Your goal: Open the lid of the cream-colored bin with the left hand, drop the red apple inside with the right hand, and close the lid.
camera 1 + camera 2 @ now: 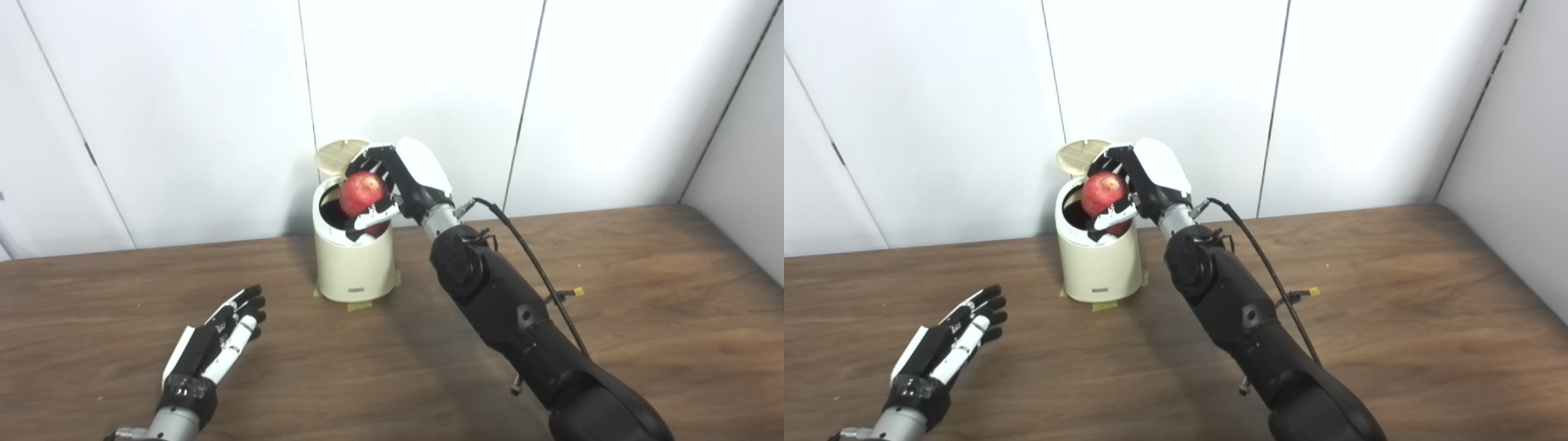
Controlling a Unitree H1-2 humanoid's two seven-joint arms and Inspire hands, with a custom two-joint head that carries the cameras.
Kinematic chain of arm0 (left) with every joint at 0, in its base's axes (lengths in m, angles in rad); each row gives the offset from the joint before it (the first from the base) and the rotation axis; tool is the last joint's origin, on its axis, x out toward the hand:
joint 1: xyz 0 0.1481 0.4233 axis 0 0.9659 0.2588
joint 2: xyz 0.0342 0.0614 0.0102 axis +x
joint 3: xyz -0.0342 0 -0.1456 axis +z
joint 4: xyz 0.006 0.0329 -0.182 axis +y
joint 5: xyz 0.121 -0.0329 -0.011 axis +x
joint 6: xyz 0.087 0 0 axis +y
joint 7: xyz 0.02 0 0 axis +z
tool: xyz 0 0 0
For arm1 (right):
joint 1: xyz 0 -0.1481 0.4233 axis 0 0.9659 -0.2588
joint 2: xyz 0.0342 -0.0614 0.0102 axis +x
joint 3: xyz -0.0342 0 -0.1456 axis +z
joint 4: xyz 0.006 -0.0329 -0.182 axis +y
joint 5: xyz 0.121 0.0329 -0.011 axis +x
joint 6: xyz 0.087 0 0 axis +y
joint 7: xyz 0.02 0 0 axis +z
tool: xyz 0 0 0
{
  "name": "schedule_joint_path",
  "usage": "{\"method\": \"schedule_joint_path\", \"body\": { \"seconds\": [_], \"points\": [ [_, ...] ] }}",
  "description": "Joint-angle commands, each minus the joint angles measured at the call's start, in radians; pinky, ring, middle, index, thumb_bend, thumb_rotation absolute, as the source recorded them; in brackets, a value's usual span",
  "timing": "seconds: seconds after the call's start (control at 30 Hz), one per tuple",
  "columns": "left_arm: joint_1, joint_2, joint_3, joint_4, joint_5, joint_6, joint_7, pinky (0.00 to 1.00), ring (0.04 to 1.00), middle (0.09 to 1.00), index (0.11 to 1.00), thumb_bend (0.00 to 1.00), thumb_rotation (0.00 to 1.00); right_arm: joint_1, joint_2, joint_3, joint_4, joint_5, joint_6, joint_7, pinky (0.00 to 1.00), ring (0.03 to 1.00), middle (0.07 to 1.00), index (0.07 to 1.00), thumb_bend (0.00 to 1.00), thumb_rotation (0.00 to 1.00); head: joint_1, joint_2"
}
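1. Left eye view: right hand [392,184] reaches in from the lower right, fingers wrapped over the top and thumb under the red apple [364,192], holding it.
2. Apple sits directly above the open mouth of the cream-colored bin [353,263]; its lower part looks level with or just below the rim. Cannot tell whether it touches the bin.
3. Lid [338,155] stands tipped up and back at the bin's far edge, just behind the right hand's fingers.
4. Bin stands upright near the back of the wooden table [643,294], close to the white wall; strips of tape [360,304] show at its base.
5. A black cable [539,269] runs along the right forearm.
6. Left hand [211,343] lies low over the table at near left, well apart from the bin, fingers stretched out and spread, holding nothing.
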Motion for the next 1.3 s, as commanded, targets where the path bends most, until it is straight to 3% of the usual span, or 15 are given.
{"method": "schedule_joint_path", "body": {
  "seconds": [0.0,0.17,0.27,0.37,0.7,0.77,0.83,1.27],
  "points": [
    [-0.021,0.006,0.004,-0.019,0.012,-0.035,0.007,0.87,0.878,0.895,0.893,0.27,0.58,-0.062,-0.008,-0.001,-0.011,0.007,0.005,0.018,0.40,0.426,0.506,0.525,0.51,0.00,-0.002,0.002],
    [-0.017,0.004,0.005,-0.023,0.012,-0.036,0.002,0.88,0.881,0.896,0.893,0.26,0.58,-0.057,-0.013,0.007,-0.024,0.002,0.026,0.040,0.44,0.424,0.504,0.528,0.52,0.00,-0.001,0.003],
    [-0.016,0.000,0.003,-0.022,0.016,-0.036,0.003,0.87,0.881,0.896,0.892,0.26,0.55,-0.051,-0.019,0.017,-0.036,-0.012,0.036,0.048,0.46,0.542,0.498,0.494,0.53,0.00,0.003,-0.001],
    [-0.016,-0.001,0.001,-0.018,0.023,-0.038,0.004,0.87,0.884,0.897,0.892,0.25,0.55,-0.048,-0.023,0.029,-0.038,-0.023,0.037,0.046,0.50,0.589,0.618,0.494,0.52,0.13,0.002,-0.002],
    [-0.012,-0.002,0.006,-0.019,0.026,-0.037,0.003,0.86,0.874,0.889,0.888,0.25,0.52,-0.034,-0.028,0.052,-0.064,-0.043,0.079,0.053,0.58,0.668,0.702,0.496,0.52,0.15,0.001,0.003],
    [-0.011,-0.005,0.006,-0.021,0.024,-0.037,0.003,0.86,0.872,0.886,0.885,0.24,0.49,-0.030,-0.030,0.055,-0.069,-0.045,0.080,0.053,0.59,0.688,0.724,0.638,0.77,0.20,0.000,0.003],
    [-0.011,-0.005,0.004,-0.022,0.030,-0.037,0.005,0.86,0.872,0.888,0.885,0.23,0.48,-0.028,-0.031,0.057,-0.068,-0.045,0.077,0.051,0.60,0.703,0.742,0.679,0.83,0.21,0.000,0.003],
    [-0.013,-0.004,-0.002,-0.021,0.036,-0.035,0.003,0.86,0.873,0.888,0.886,0.22,0.45,-0.025,-0.040,0.064,-0.061,-0.053,0.086,0.063,0.64,0.742,0.783,0.733,0.86,0.23,0.003,0.004]
  ]
}}
